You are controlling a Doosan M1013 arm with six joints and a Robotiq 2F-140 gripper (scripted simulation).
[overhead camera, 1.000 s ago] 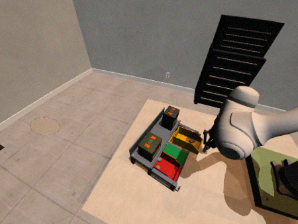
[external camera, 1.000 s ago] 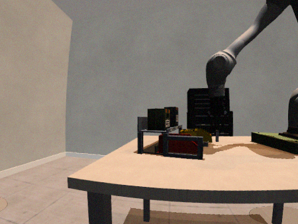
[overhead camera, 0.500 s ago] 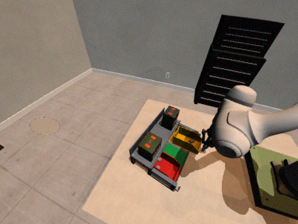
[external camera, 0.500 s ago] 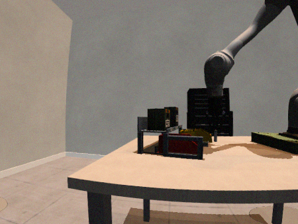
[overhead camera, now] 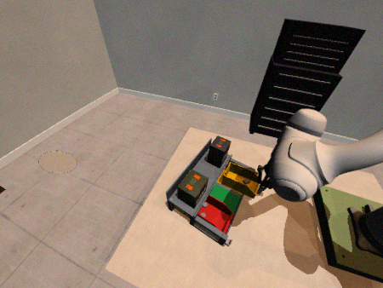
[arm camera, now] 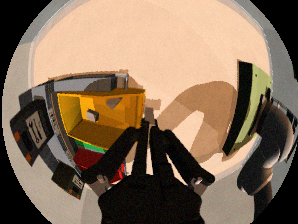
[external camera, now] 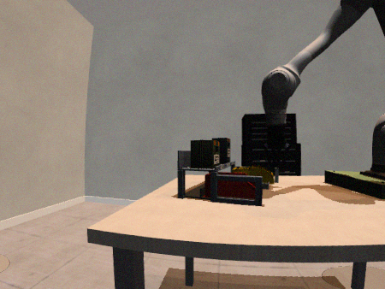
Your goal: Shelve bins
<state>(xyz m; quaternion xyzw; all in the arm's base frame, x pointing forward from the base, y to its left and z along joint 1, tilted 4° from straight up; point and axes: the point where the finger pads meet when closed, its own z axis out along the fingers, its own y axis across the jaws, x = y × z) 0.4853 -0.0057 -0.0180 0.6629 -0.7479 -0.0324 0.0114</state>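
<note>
A yellow bin (overhead camera: 239, 175) (external camera: 256, 172) (arm camera: 102, 134) with a small grey part (arm camera: 92, 116) in it sits at the far end of the grey shelf (overhead camera: 197, 164) (external camera: 181, 181), partly sticking out over the table. A red bin (overhead camera: 218, 214) (external camera: 233, 189) (arm camera: 89, 159) sits in the near end of the shelf. A green patch (overhead camera: 225, 196) shows between the two bins. My gripper (overhead camera: 260, 180) (arm camera: 148, 113) is shut and empty. Its fingertips are at the yellow bin's outer wall, on the side away from the shelf.
Two dark boxes (overhead camera: 192, 187) (overhead camera: 219, 150) stand on the shelf's top board. A black slatted rack (overhead camera: 306, 72) stands behind the table. The arm's green base plate (overhead camera: 340, 213) (arm camera: 247, 110) lies at the table's right side.
</note>
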